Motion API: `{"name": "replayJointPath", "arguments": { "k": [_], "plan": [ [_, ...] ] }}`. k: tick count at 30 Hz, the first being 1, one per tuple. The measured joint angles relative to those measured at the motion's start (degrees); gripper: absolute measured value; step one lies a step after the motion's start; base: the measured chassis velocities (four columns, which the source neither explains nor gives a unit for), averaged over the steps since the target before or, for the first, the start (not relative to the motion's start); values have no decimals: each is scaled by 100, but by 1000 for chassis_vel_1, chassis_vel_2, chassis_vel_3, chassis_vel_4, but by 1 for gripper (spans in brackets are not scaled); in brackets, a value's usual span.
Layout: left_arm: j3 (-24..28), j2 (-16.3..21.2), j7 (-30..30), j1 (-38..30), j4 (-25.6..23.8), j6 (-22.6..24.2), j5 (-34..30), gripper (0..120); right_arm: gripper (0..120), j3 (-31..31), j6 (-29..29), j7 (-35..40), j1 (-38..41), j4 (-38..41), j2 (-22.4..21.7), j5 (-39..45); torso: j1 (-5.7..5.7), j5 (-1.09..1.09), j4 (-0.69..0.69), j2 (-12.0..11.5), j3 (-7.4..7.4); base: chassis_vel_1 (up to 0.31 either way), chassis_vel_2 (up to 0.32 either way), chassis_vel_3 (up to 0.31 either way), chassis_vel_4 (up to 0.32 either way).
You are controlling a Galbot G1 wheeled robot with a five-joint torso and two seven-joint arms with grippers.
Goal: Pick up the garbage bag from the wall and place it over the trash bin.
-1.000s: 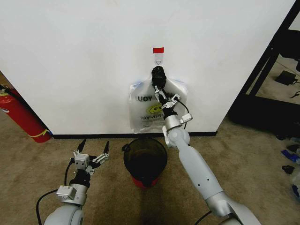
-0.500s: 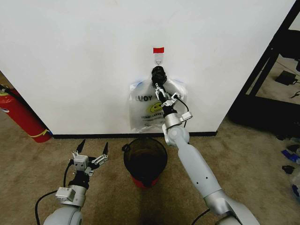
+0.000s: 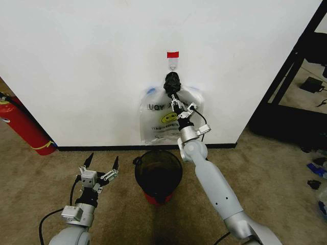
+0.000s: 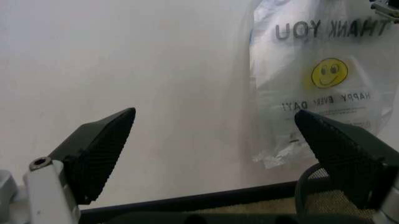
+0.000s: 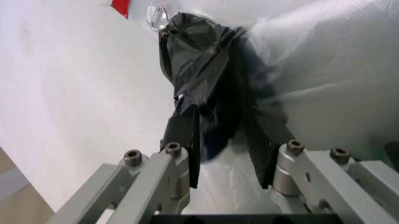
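**Right gripper at the neck of the hanging bag**

Nearest the camera, at the lower left of the head view, the left gripper [image 3: 99, 168] waited above the carpet with its fingers spread wide, holding nothing. At lower centre stood the trash bin [image 3: 159, 173], mouth up and unlined, directly beneath the bag, probably so the bag need only travel downward. Farther off, the right arm reached up the middle of the frame; the right gripper [image 3: 174, 98] flanked the garbage bag [image 3: 159, 118] just under its dark gathered top, its fingers [image 5: 187, 144] partly apart on either side of the plastic, not visibly clamped. The bag hung from a hook [image 3: 173, 65] on the wall [image 3: 82, 66], below a red tape strip [image 3: 173, 54].
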Motion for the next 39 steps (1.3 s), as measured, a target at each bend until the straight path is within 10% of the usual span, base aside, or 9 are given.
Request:
{"name": "replayJointPath", "arguments": {
  "k": [39],
  "plan": [
    [78, 36, 5, -139, 304, -167, 30, 100, 0, -79, 155, -49, -422, 133, -298, -123, 0, 0, 0, 0, 0, 0, 0, 0, 0]
  ]
}}
